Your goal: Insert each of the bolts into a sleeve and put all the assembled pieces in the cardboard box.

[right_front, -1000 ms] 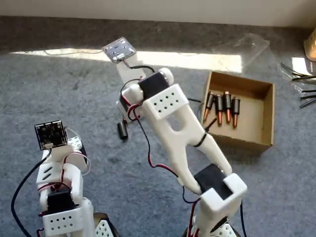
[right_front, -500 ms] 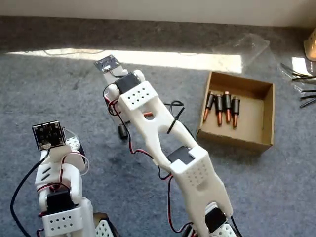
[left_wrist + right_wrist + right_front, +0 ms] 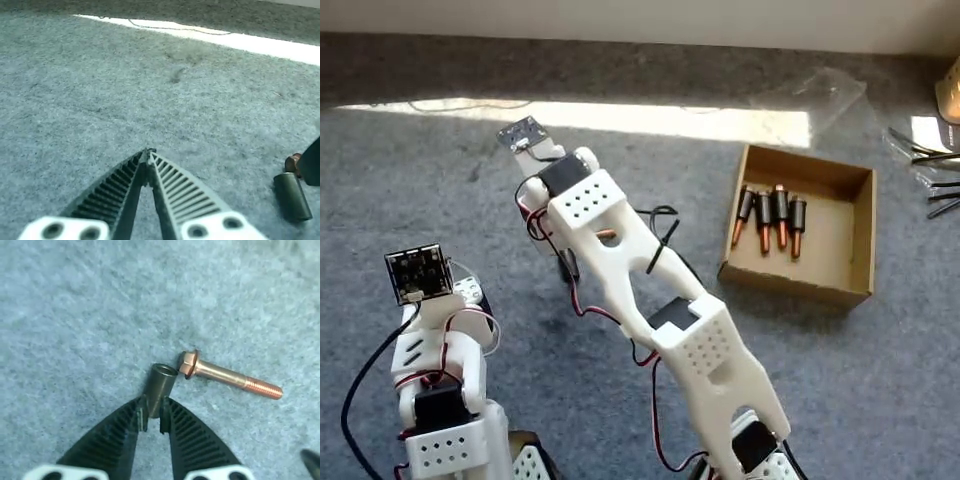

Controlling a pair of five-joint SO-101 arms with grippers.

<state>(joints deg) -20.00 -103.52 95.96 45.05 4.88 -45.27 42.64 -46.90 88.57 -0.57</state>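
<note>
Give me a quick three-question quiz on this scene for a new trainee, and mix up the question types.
1. True or false: the left tool is wide open.
2. How many assembled pieces lie in the cardboard box?
3. Fill in: the loose bolt lies beside the ___ under the right tool.
Key: 1 false, it is shut; 2 four; 3 sleeve.

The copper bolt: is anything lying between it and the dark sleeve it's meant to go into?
Nothing visible. The bolt lies on bare carpet, its head almost touching the open end of the sleeve; its threaded tip points away.
</note>
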